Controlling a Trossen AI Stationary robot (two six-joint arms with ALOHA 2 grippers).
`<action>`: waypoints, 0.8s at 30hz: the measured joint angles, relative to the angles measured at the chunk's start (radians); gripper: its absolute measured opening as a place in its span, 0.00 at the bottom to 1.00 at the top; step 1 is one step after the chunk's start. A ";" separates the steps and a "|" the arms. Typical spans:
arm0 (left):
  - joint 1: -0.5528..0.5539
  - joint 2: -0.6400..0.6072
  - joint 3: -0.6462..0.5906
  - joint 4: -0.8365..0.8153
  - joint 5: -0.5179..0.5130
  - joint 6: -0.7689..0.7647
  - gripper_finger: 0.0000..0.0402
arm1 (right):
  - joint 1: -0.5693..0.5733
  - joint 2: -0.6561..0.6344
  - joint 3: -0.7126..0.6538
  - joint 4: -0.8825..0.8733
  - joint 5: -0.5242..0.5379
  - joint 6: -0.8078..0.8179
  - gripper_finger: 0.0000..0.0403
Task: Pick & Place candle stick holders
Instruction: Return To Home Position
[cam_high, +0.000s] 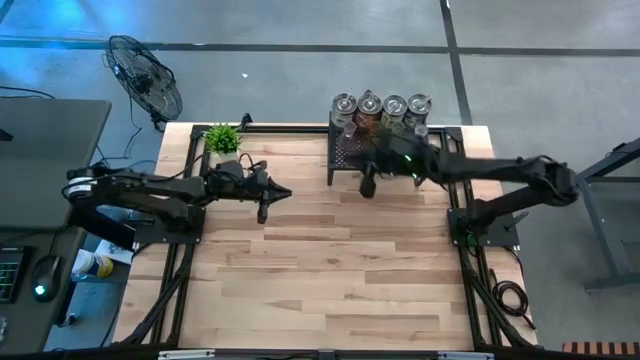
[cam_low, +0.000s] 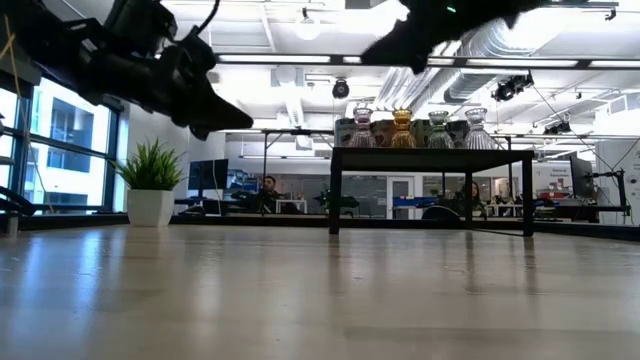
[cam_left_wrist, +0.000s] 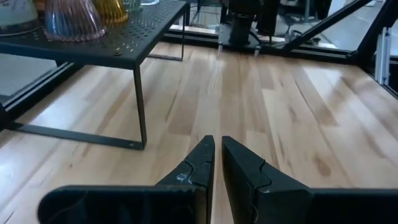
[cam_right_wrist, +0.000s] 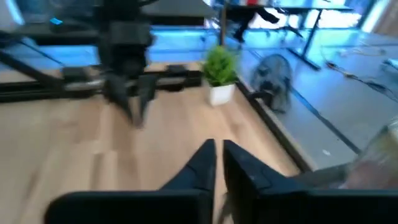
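Pink holder (cam_left_wrist: 71, 18) and amber holder (cam_left_wrist: 113, 9), ahead of left gripper (cam_left_wrist: 217, 143): tops cut off by frame edge. Glass shape (cam_right_wrist: 376, 158) beside right gripper (cam_right_wrist: 219, 147): too blurred to identify. Right arm (cam_high: 500, 170) covers part of rack (cam_high: 345, 155).

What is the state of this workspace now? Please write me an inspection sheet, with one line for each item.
Surface: wooden table, bare in the middle and at the front.
Job's things: candle holders stand on the black rack at the far edge; none seen on the table itself.
Clutter: potted plant at the far left corner.
Grippers: left gripper shut, empty, above the table's left part; right gripper shut, empty, just in front of the rack.
Cables: loose coil beside the table's right edge.
Surroundings: fan on the floor behind the table; people seated far off.
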 joint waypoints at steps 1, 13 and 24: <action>0.000 -0.016 0.000 -0.018 0.000 0.000 0.07 | 0.016 -0.030 -0.066 0.064 -0.012 0.009 0.05; 0.001 -0.204 -0.073 -0.073 -0.006 -0.001 0.07 | 0.105 -0.437 -0.674 0.471 -0.063 0.076 0.01; 0.001 -0.471 -0.223 -0.101 -0.102 -0.077 0.07 | 0.018 -0.897 -0.952 0.439 -0.096 0.084 0.00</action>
